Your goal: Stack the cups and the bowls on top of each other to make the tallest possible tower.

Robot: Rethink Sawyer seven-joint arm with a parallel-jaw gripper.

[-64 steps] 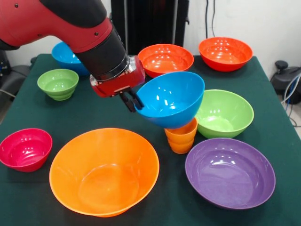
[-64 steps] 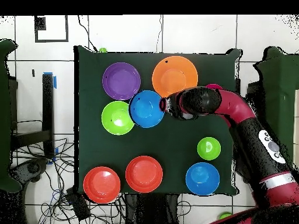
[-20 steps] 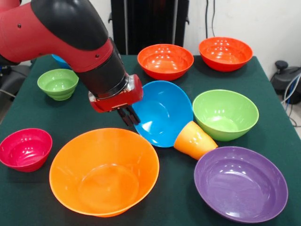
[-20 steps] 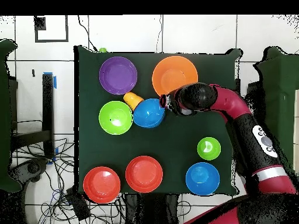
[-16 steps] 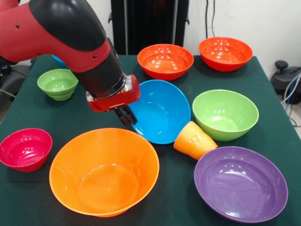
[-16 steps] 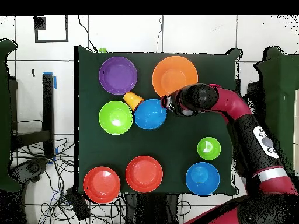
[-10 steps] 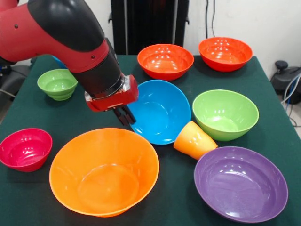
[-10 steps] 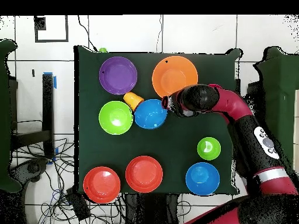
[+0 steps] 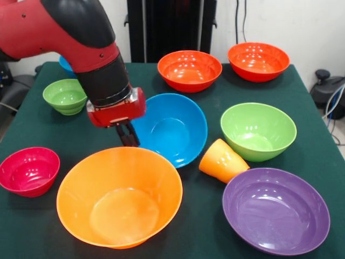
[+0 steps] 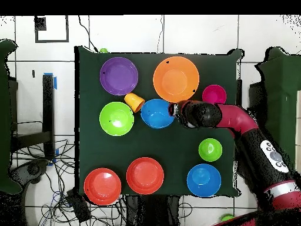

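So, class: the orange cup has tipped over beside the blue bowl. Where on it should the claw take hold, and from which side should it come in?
Grip the orange cup across its tapered body, coming down from above. It lies on its side between the blue bowl, the large green bowl and the purple bowl, so a sideways approach is probably blocked and its rim isn't facing up.

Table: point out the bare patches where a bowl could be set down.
Bare cloth lies between the small green bowl and crimson bowl, and from the red-orange bowls toward the small green bowl. Crowded around the tipped cup.
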